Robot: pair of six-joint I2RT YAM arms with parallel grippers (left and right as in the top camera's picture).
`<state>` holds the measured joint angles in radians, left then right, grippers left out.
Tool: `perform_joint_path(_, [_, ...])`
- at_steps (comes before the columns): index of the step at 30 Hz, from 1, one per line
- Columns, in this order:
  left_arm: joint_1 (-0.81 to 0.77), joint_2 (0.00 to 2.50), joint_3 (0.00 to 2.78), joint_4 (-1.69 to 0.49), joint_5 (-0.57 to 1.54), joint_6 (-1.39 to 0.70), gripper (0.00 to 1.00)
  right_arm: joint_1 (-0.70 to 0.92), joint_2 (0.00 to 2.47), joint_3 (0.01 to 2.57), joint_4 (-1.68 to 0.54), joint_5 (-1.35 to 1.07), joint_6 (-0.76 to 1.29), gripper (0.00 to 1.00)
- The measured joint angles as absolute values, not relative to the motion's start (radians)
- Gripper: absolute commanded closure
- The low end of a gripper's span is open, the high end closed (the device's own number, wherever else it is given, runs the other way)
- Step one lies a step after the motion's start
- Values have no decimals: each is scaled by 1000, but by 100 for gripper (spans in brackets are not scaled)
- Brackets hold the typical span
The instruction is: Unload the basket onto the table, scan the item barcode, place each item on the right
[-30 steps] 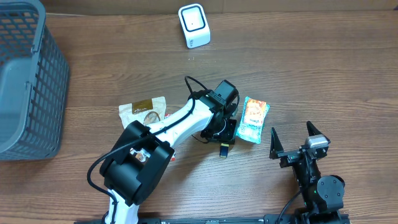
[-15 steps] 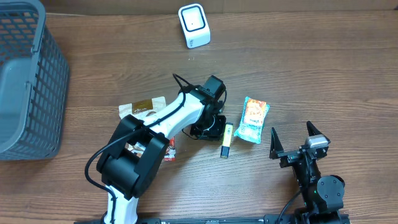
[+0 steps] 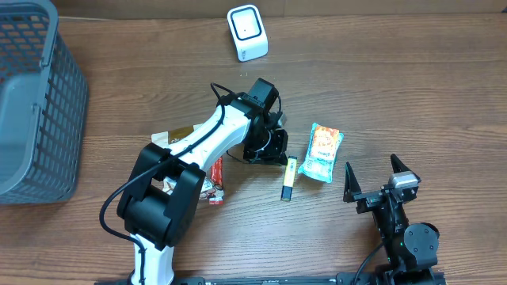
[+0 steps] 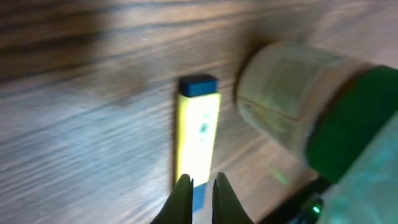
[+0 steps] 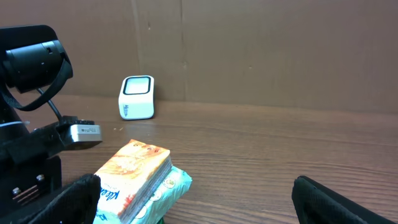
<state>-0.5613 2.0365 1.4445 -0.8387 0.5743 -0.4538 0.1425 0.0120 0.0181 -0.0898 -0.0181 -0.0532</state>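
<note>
1. Yellow stick (image 3: pixel 290 178) with a blue cap (image 4: pixel 199 86) lies flat on the table (image 3: pixel 412 79), just ahead of the left jaws and lined up lengthwise with them. The capped end points away from them.
2. In the left wrist view the stick's near end sits right at the fingertips (image 4: pixel 183 198). The picture is too blurred to tell whether they touch it.
3. The left jaws are together, with only a slit between the tips and nothing clamped. The left arm (image 3: pixel 214 138) stretches over the middle of the table to carry them there.
4. An orange-and-green packet (image 3: pixel 323 152) lies just beyond the stick, on the side away from the left jaws. In the left wrist view it is a pale, blurred shape to the right of the tips.
5. The right jaws, on the right arm (image 3: pixel 404 229), stand wide apart and hold nothing. The packet lies ahead of them and to their left.
6. A white scanner (image 3: pixel 247 32) stands upright far ahead of both pairs of jaws — well apart from the stick.
7. Behind the left jaws, partly under the arm, lie a brown pouch (image 3: pixel 178 136) and a red wrapper (image 3: pixel 215 180).
8. A grey basket (image 3: pixel 32 103) sits well off to the left of the left jaws.
</note>
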Motion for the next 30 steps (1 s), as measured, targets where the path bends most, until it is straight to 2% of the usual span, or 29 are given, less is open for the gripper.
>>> perform_joint_path(12, [-646, 2037, 1348, -685, 625, -505, 96, 142, 12, 18, -90, -18, -52, 0])
perform_joint_path(30, [-679, 2037, 1330, -636, 537, -568, 96, 142, 12, 18, -90, -18, -53, 0])
